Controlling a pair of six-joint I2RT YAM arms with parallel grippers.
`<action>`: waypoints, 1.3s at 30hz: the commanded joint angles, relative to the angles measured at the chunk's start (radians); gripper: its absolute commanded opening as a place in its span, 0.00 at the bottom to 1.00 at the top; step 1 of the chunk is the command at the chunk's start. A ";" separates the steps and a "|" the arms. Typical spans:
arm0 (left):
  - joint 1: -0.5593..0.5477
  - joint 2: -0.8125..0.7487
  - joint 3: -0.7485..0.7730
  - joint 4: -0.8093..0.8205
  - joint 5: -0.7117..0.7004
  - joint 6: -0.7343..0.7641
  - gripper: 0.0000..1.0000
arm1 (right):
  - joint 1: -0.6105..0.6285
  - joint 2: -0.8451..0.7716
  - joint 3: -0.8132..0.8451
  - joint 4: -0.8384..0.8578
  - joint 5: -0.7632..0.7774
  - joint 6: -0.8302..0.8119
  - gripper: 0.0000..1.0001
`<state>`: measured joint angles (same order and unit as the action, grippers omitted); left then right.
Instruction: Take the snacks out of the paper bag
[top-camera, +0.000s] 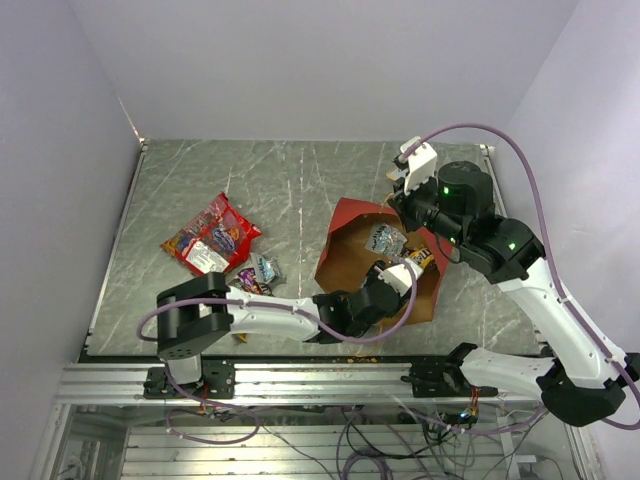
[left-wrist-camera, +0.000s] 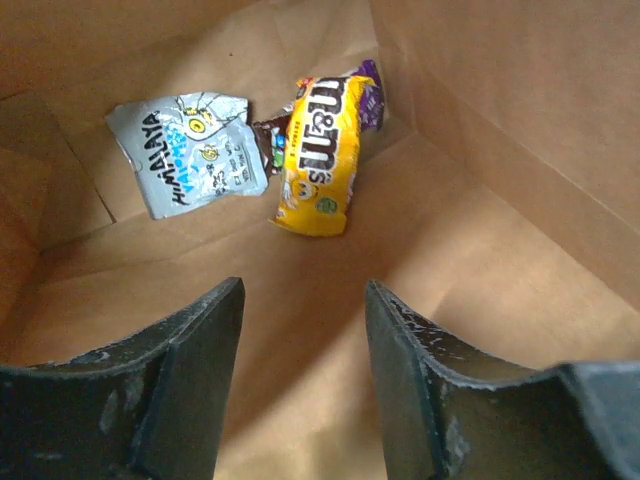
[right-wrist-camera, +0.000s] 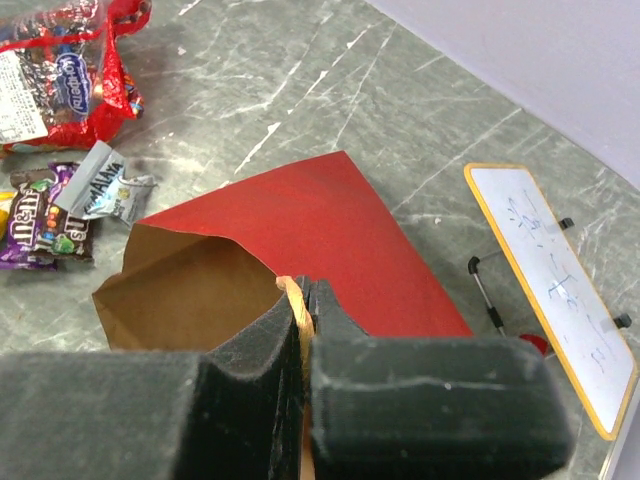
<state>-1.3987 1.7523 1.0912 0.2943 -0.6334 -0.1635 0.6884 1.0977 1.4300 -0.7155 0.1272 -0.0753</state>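
Two pincers meet at one bag. The left pincer (left-wrist-camera: 303, 300) is spread wide and empty inside the paper bag (top-camera: 345, 262). In its wrist view it aims toward 12 o'clock, at a silver-blue packet (left-wrist-camera: 190, 155) at 11 and a yellow-orange packet (left-wrist-camera: 318, 160) whose long axis runs nearly 12 to 6; a purple wrapper (left-wrist-camera: 371, 98) touches that packet's far end. The right pincer (right-wrist-camera: 303, 292) is clamped on the bag's thin loop handle (right-wrist-camera: 296, 312). From above, the bag sits at 4 o'clock from the middle of the grey, white-veined worktop (top-camera: 300, 180), its mouth gaping upward and its red side panel toward 11. Pale lilac walls (top-camera: 300, 70) close three sides. A red chip bag (top-camera: 210, 238) lies flat at 9 o'clock, with a second silver packet (top-camera: 266, 268) and a dark purple-brown packet (top-camera: 246, 282) just beside its 5 o'clock corner. A white board (right-wrist-camera: 555, 280) lies at 3 o'clock in the right wrist view.
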 joint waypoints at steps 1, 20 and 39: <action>0.030 0.069 0.012 0.193 0.053 -0.028 0.60 | 0.000 -0.018 0.011 0.016 0.010 0.025 0.00; 0.079 0.402 0.150 0.412 0.014 -0.139 0.60 | 0.000 -0.095 -0.089 0.044 -0.016 -0.020 0.00; 0.137 0.633 0.371 0.293 0.000 -0.083 0.61 | 0.001 -0.134 -0.091 -0.018 -0.006 -0.082 0.00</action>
<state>-1.2716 2.3512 1.4284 0.6167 -0.6327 -0.2668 0.6884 0.9913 1.3441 -0.7277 0.1165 -0.1390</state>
